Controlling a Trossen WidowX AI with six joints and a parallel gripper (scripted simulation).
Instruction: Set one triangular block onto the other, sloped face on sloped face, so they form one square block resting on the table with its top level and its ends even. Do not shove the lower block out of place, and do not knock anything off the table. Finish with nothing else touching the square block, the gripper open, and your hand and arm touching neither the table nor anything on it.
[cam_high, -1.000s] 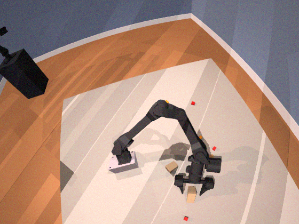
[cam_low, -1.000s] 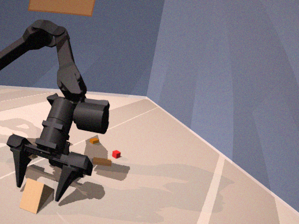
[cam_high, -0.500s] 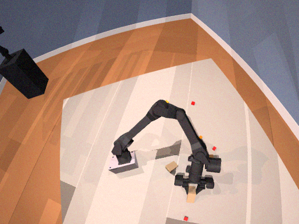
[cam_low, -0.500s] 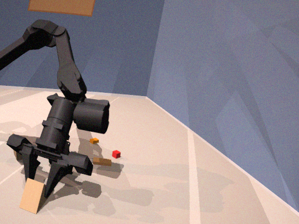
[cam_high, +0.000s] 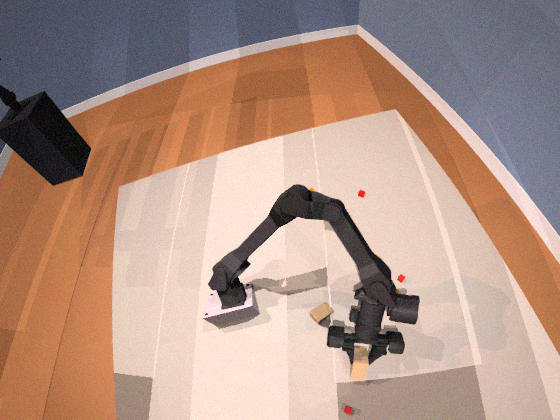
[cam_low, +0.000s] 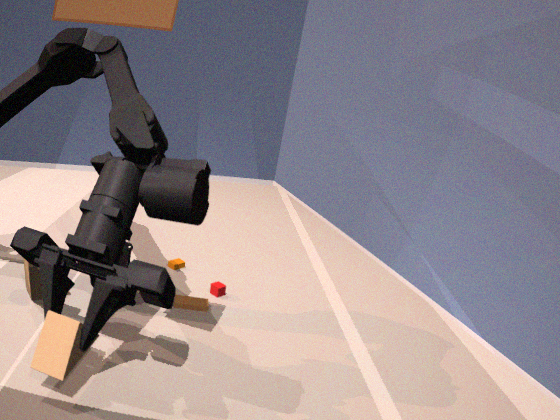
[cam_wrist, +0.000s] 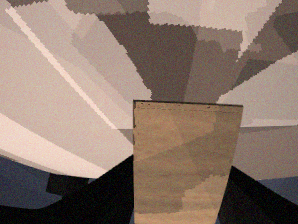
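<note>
My gripper grasps one triangular block; the other block lies apart, toward ten o'clock in the top view.

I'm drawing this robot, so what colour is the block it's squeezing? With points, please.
Light tan, like wood; the triangular block (cam_high: 359, 369) (cam_low: 56, 345) (cam_wrist: 182, 160) shows best in the wrist view.

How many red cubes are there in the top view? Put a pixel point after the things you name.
3: one red cube (cam_high: 361, 193) above, one red cube (cam_high: 401, 278) (cam_low: 218, 289) right of the arm (cam_high: 353, 240) (cam_low: 120, 75), one red cube (cam_high: 348, 410) near the bottom edge. The arm may hide others.
</note>
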